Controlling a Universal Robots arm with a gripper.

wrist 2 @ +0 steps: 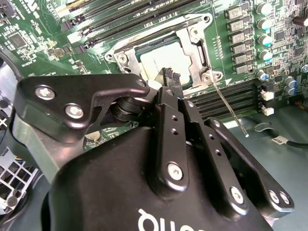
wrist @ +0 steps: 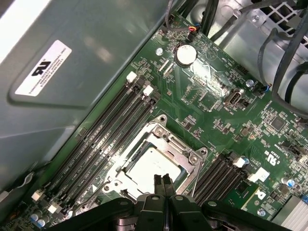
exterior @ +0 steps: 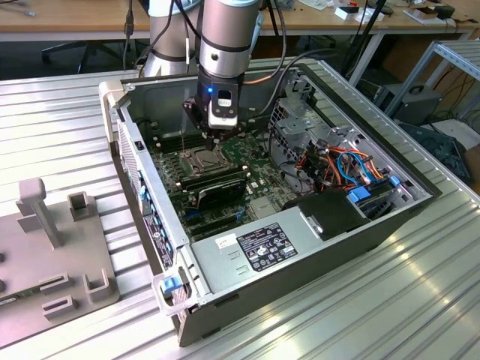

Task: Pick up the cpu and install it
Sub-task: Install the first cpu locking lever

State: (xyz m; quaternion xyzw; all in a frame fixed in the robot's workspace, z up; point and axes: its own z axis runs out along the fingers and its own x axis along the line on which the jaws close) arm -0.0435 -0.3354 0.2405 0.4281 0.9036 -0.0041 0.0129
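My gripper (exterior: 216, 139) hangs inside the open computer case (exterior: 129, 150), directly above the socket (wrist: 180, 149) on the green motherboard (wrist: 216, 110). In both wrist views the fingers (wrist: 158, 183) are pressed together with nothing between them. Their tips sit over one edge of the cpu (wrist: 153, 166), and I cannot tell whether they touch it. The cpu lies flat inside the socket, with the metal frame around its dull silver top. In the second wrist view a thin lever rod (wrist 2: 228, 108) slants away from a corner of the socket. Black memory slots (wrist: 110, 130) run along two opposite sides of the socket. The case stands on a ribbed metal counter (exterior: 60, 112)
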